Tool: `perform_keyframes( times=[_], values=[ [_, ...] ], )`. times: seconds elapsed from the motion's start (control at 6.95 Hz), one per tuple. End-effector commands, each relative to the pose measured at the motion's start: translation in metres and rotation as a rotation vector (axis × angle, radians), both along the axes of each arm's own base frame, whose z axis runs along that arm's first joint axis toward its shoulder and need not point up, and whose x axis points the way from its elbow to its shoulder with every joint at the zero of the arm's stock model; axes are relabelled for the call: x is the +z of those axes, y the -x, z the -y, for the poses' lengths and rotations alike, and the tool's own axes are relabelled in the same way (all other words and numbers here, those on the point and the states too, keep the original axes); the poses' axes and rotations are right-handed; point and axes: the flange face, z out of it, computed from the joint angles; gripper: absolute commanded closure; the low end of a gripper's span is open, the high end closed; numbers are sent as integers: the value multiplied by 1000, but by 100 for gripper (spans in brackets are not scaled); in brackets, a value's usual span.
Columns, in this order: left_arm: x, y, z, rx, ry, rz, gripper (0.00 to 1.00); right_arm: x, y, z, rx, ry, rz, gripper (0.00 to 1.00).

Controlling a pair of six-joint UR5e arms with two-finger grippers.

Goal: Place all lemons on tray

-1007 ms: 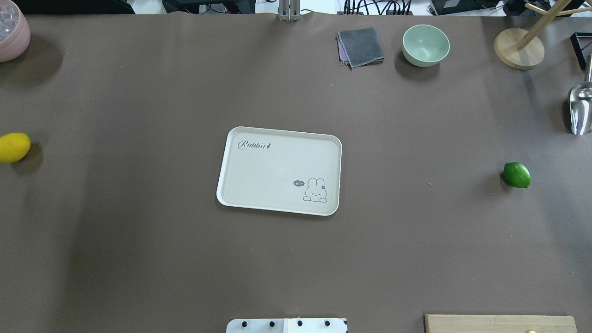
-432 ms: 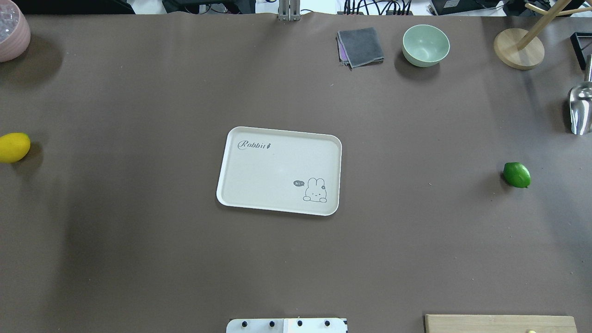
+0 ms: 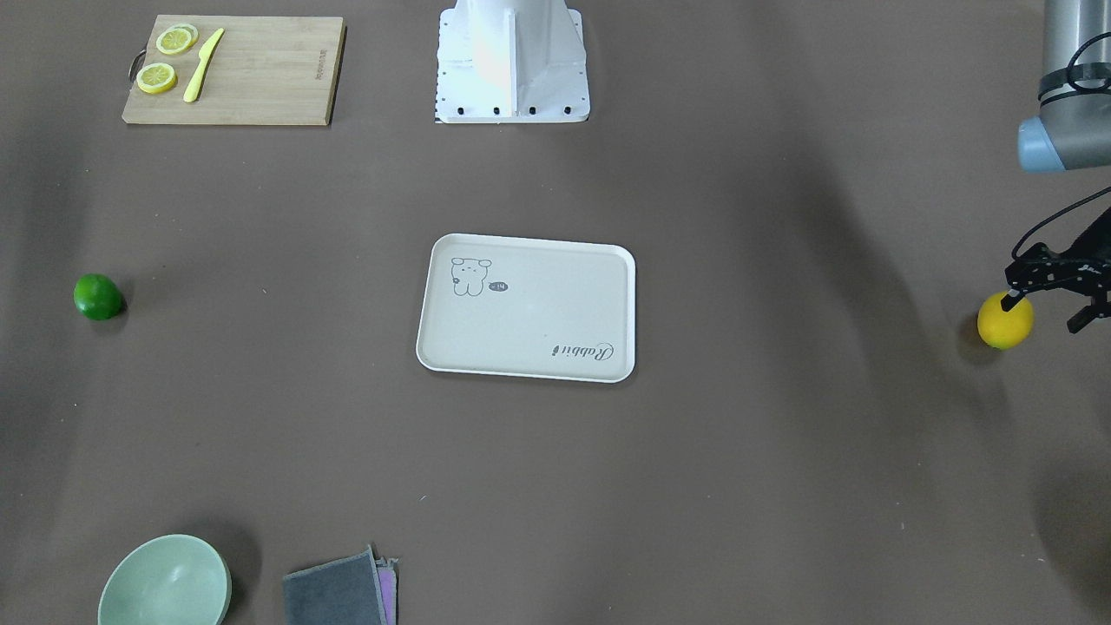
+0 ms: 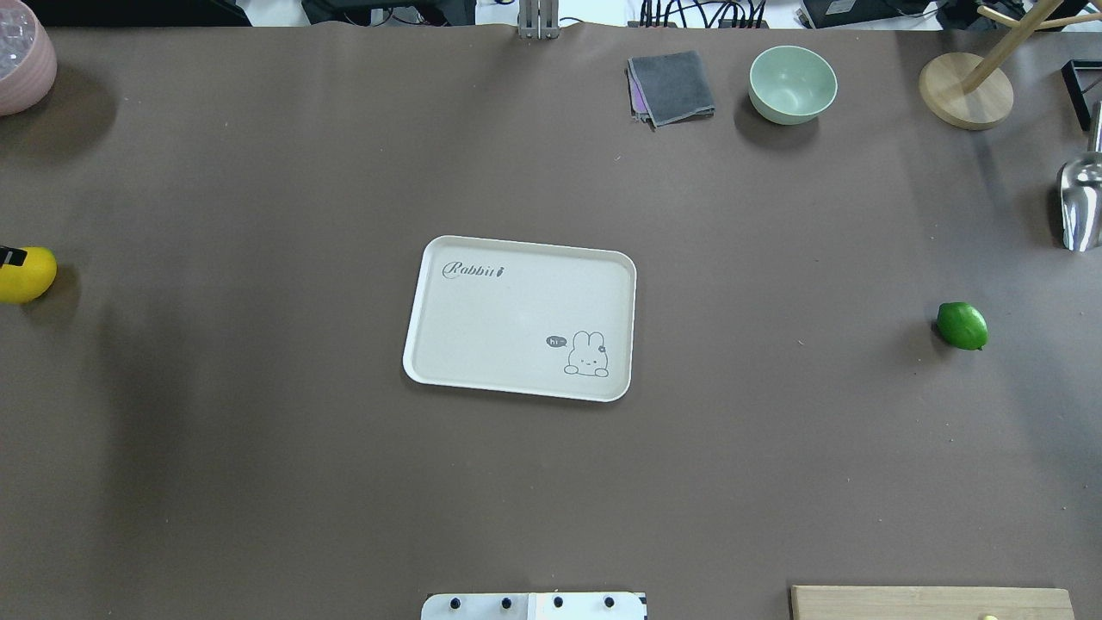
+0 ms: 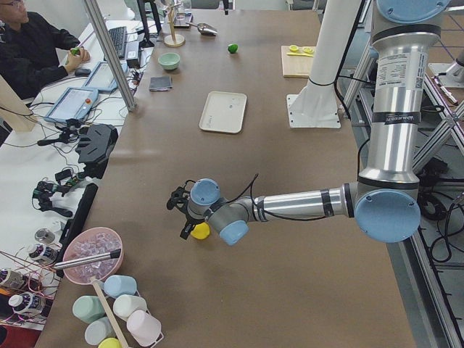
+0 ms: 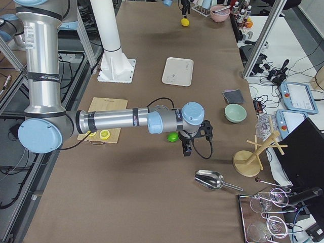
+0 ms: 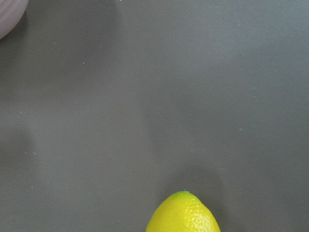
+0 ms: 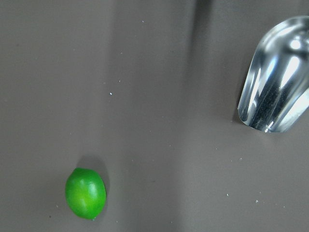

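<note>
The yellow lemon point(image 4: 26, 275) lies at the table's far left edge, and it also shows in the front view point(image 3: 1005, 322) and the left wrist view point(image 7: 182, 215). My left gripper point(image 3: 1044, 311) hangs open just above it, one fingertip point(image 3: 1011, 302) over its top. The green lemon point(image 4: 962, 325) lies on the right side of the table. My right gripper point(image 6: 196, 140) shows only in the exterior right view, close beside the green lemon point(image 6: 173, 137), and it is open. The cream tray point(image 4: 448, 362) sits empty mid-table.
A metal scoop point(image 4: 1080, 202) lies beyond the green lemon. A green bowl point(image 4: 792, 83), a grey cloth point(image 4: 671, 86) and a wooden stand point(image 4: 964, 90) are at the far edge. A pink bowl point(image 4: 21, 60) is far left. A cutting board point(image 3: 252, 78) holds lemon slices and a knife.
A black fingertip of my left gripper has come into the overhead view at the left edge, over the yellow lemon. Both lemons and the tray have not moved.
</note>
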Motion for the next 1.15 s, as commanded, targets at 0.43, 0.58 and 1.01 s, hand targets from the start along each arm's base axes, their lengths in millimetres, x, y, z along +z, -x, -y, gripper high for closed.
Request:
perform_keyframes(
  times=[0.43, 0.58, 1.01],
  values=[
    [28, -20, -6, 38, 39, 26, 2, 0, -1, -2, 0, -1, 0, 0],
    [33, -25, -9, 50, 50, 30, 2, 0, -1, -2, 0, -3, 0, 0],
    [27, -29, -9, 58, 46, 17, 100, -3, 0, -1, 1, -5, 2, 0]
  ],
)
